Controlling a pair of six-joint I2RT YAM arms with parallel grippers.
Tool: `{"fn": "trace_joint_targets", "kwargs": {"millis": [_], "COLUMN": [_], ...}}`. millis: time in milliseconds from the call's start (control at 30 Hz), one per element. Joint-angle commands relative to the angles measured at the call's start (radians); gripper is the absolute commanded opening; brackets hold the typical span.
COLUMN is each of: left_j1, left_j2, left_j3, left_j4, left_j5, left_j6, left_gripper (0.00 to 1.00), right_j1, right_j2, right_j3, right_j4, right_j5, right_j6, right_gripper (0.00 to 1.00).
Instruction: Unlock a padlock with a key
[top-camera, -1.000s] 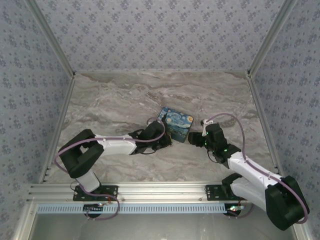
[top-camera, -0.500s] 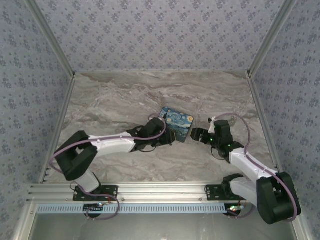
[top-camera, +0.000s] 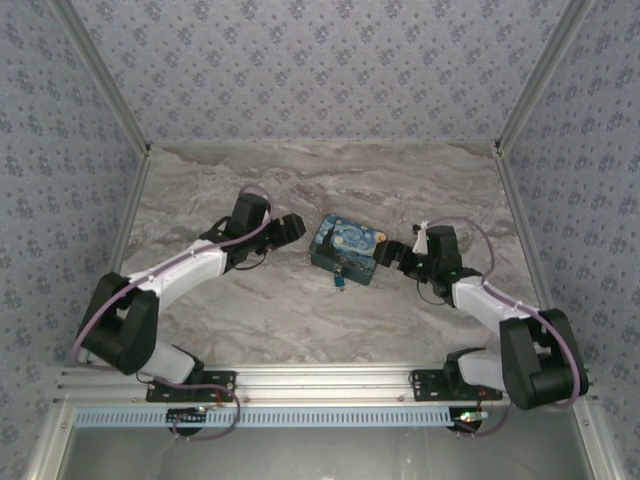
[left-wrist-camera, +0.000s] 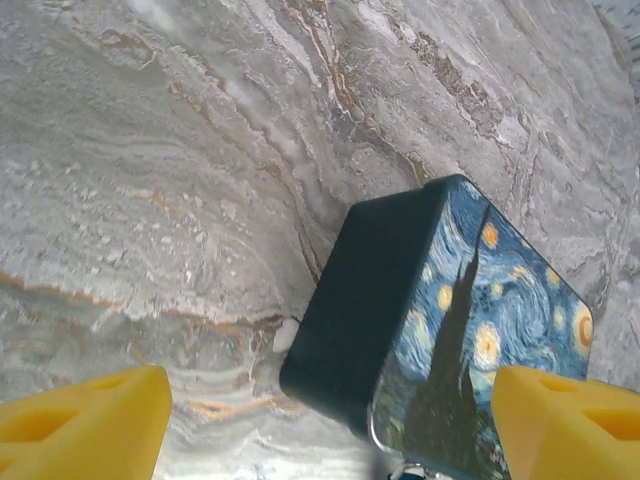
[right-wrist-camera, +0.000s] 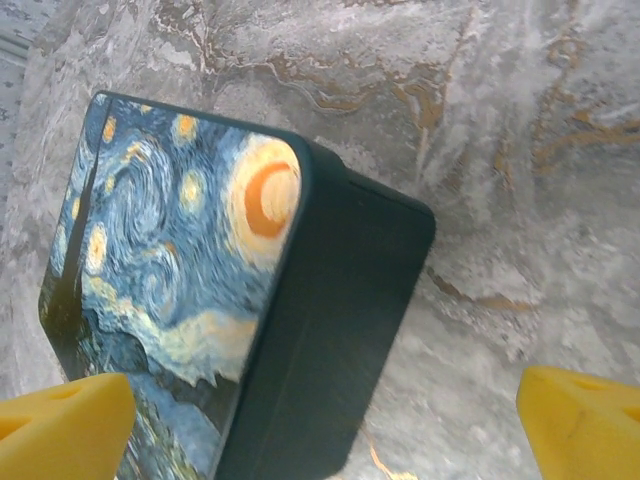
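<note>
Painted box (top-camera: 347, 245) central, padlock (top-camera: 341, 281) at front, table (top-camera: 250, 320) open around

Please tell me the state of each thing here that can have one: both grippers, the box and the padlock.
Left gripper: open, empty.
Right gripper: open, empty.
Box: lid shut, lying flat.
Padlock: at the box's near side; locked or not, too small to tell.

One bench (top-camera: 250, 315) with a grey marbled top. One painted box (top-camera: 346, 247), blue and yellow with a starry sky. One small teal padlock (top-camera: 341, 281). Two robot arms: one left arm (top-camera: 190, 265) and one right arm (top-camera: 485, 300). Two hands, one per arm: the left hand (top-camera: 290, 228) and the right hand (top-camera: 388, 257). The left wrist view shows two yellow fingertips (left-wrist-camera: 85, 425) and the right wrist view two more (right-wrist-camera: 60, 425), four in all.
</note>
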Motion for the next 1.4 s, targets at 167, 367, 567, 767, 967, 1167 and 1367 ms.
{"fn": "trace_joint_targets", "kwargs": {"millis": [167, 367, 567, 767, 967, 1167, 1367], "left_j1": [0.009, -0.014, -0.026, -0.03, -0.029, 0.008, 0.028], "left_j2": [0.222, 0.276, 0.221, 0.068, -0.101, -0.221, -0.241], "left_j3": [0.154, 0.183, 0.121, -0.051, -0.143, -0.137, -0.082], "left_j4": [0.096, 0.137, 0.088, 0.057, 0.008, -0.093, -0.197], "left_j5": [0.222, 0.29, 0.238, 0.119, 0.031, -0.019, -0.076], "left_j6": [0.073, 0.075, 0.07, 0.001, -0.016, 0.018, 0.086], "left_gripper": [0.83, 0.77, 0.66, 0.65, 0.72, 0.77, 0.82], "right_j1": [0.04, 0.1, 0.179, 0.239, 0.203, 0.192, 0.386], "right_j2": [0.187, 0.294, 0.426, 0.535, 0.45, 0.209, -0.007], "right_j3": [0.192, 0.316, 0.462, 0.599, 0.58, 0.409, 0.223], "right_j4": [-0.038, -0.091, -0.126, -0.141, -0.16, -0.191, -0.264], "right_j5": [-0.052, -0.063, -0.096, -0.088, 0.03, 0.132, 0.395], "right_j6": [-0.025, -0.104, -0.18, -0.255, -0.327, -0.403, -0.445], "right_gripper": [1.0, 1.0, 1.0, 1.0, 1.0, 1.0, 0.94]}}
